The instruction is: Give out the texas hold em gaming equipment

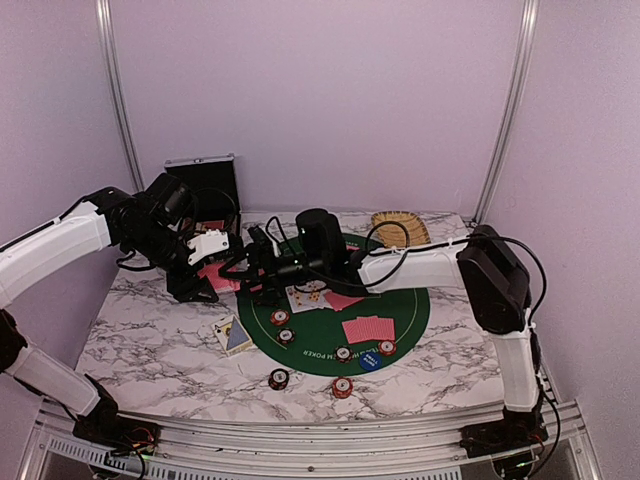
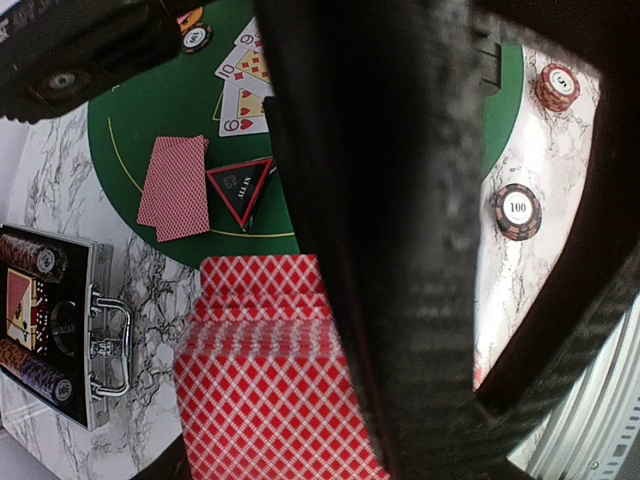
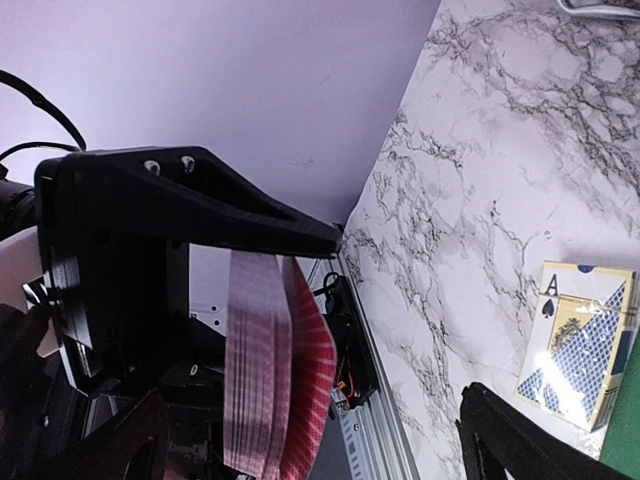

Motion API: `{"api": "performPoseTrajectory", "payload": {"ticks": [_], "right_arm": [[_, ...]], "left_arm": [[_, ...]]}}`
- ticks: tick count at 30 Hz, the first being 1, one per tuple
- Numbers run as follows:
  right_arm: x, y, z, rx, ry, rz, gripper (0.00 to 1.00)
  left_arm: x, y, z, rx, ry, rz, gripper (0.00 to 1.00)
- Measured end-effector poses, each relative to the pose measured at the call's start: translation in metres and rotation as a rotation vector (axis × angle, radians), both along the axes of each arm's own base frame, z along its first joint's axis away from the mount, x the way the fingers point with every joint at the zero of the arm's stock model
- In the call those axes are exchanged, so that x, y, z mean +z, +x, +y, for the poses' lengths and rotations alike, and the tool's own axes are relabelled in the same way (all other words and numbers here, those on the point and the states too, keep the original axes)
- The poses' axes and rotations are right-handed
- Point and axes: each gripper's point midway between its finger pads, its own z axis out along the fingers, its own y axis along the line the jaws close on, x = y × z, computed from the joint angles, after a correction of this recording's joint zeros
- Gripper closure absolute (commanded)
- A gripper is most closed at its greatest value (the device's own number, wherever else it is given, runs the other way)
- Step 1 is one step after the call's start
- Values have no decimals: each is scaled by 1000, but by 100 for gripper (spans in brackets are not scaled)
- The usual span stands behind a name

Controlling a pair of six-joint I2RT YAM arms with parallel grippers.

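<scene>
With face-up cards (image 1: 305,297) at the centre of the green mat (image 1: 405,305), a red-backed pair (image 1: 368,328) at its 5 o'clock and poker chips (image 1: 343,354) along its 6 o'clock rim, much seems dealt, yet the left fingers (image 2: 400,250) clamp a thick deck (image 2: 270,380) at 9 o'clock while the right fingers (image 3: 230,210) gape empty beside it.

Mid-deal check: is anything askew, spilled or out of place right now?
Yes. The deck of red-backed cards gripped in the left claw is not squared. Its cards lie in a stepped fan, with their edges offset one behind another. Nothing is spilled.
</scene>
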Motion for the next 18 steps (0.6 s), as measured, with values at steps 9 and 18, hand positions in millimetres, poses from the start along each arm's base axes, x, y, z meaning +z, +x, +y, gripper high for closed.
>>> {"api": "performPoseTrajectory", "payload": {"ticks": [9, 18], "right_arm": [[-3, -6, 17, 32, 15, 25, 1], [-11, -5, 37, 53, 20, 34, 4]], "left_arm": [[0, 0, 0, 0, 0, 0, 100], [1, 1, 0, 1, -2, -3, 100]]}}
